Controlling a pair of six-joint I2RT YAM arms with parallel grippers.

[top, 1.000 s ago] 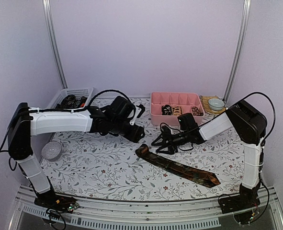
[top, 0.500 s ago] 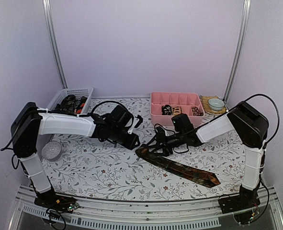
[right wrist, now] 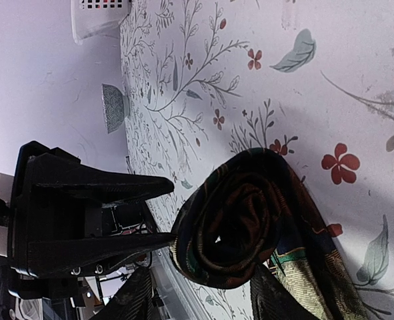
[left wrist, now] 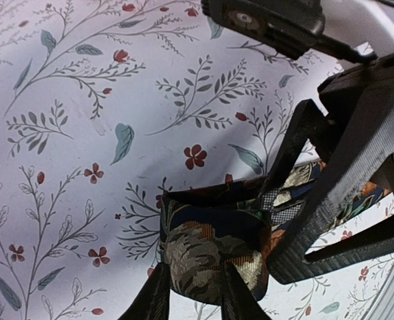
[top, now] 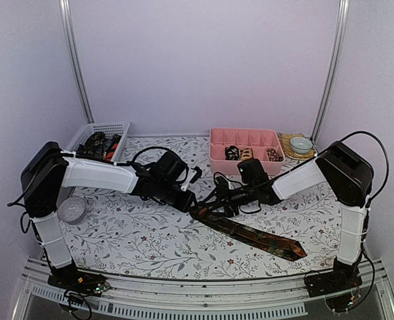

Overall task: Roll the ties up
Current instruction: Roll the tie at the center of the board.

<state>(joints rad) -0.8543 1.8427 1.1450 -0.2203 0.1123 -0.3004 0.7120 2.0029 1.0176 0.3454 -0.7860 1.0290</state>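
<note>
Floral bench [top: 130, 233], pink plastic compartment tray [top: 217, 160] at back; before it, left pincer [left wrist: 197, 290] touches the dark patterned fabric tie [top: 250, 233] at its coil, right pincer [right wrist: 207, 297] half-open astride.

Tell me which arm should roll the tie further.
Probably the left. The left gripper touches the rolled end with one finger, while the rest of the tie lies flat. The right gripper only straddles the roll loosely, one finger clear of it.

Top cam high over whole table [top: 137, 233]; L/R wrist cams close, opposite sides of same tie roll [left wrist: 210, 260].
</note>
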